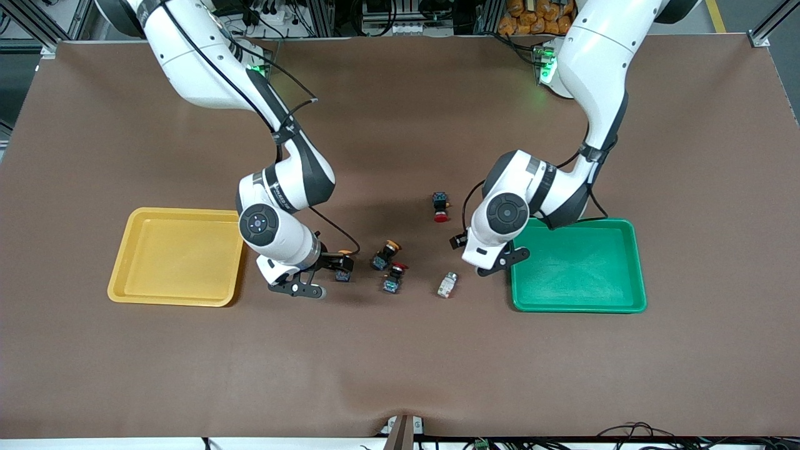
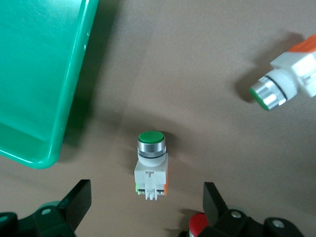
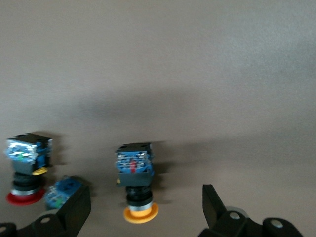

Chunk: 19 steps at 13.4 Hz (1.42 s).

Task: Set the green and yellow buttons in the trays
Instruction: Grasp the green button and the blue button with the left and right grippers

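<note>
Both claws open: left claw (image 2: 147, 205) over green button (image 2: 151, 165), right claw (image 3: 146, 210) over yellow button (image 3: 136, 181).

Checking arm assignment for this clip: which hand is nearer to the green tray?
Left. The left hand hangs open right beside the green tray, over a green-capped button. The right hand is open near the yellow tray.

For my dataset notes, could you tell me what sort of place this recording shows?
Most likely a robotics lab workbench: a brown-covered table, aluminium framing with loose cables along the edge where the arms are mounted, and push-button switches such as a green-capped one laid out for sorting.
</note>
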### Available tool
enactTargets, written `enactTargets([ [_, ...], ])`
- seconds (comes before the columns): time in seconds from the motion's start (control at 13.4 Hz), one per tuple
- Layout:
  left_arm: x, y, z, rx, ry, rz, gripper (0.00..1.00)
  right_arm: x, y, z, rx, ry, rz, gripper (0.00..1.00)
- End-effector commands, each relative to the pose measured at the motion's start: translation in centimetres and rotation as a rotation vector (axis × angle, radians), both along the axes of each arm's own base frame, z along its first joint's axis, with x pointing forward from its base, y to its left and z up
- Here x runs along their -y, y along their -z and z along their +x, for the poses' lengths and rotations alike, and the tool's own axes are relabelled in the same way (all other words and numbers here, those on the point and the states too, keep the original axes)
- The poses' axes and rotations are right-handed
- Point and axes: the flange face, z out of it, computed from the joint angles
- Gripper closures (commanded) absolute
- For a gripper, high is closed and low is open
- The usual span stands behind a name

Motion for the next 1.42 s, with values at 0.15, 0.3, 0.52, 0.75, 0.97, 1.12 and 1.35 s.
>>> enactTargets([
  [0.15, -0.9, 2.5, -1.6, -0.003, -0.023, -0.001, 0.00, -2.0, 3.8, -0.6, 0.016, -0.033, -0.014, 0.00],
  [0.3, -0.9, 2.7, -1.5, 0.008, -0.023, -0.007, 0.00, -2.6, 4.1, -0.9, 0.016, -0.039, -0.013, 0.00],
  [0.52, -0.8, 3.3, -1.0, 0.036, -0.018, -0.024, 0.00, -3.4, 5.0, -1.6, 0.007, -0.056, -0.022, 0.01],
  [0.75, -0.6, 4.3, -0.9, 0.055, -0.007, -0.034, 0.13, -3.4, 5.2, -1.5, 0.015, -0.053, -0.019, 0.92],
  [0.97, -0.5, 4.4, -0.9, 0.055, -0.002, -0.033, 0.55, -2.8, 4.5, -0.9, 0.027, -0.042, -0.012, 1.00],
  [1.12, -0.8, 4.0, -0.7, 0.057, -0.008, -0.033, 0.94, -0.6, 2.4, 0.6, 0.045, -0.005, -0.003, 1.00],
  [1.35, -1.8, 1.0, 0.0, 0.053, -0.013, -0.030, 1.00, 4.5, -2.7, 3.2, 0.065, 0.035, 0.009, 1.00],
])
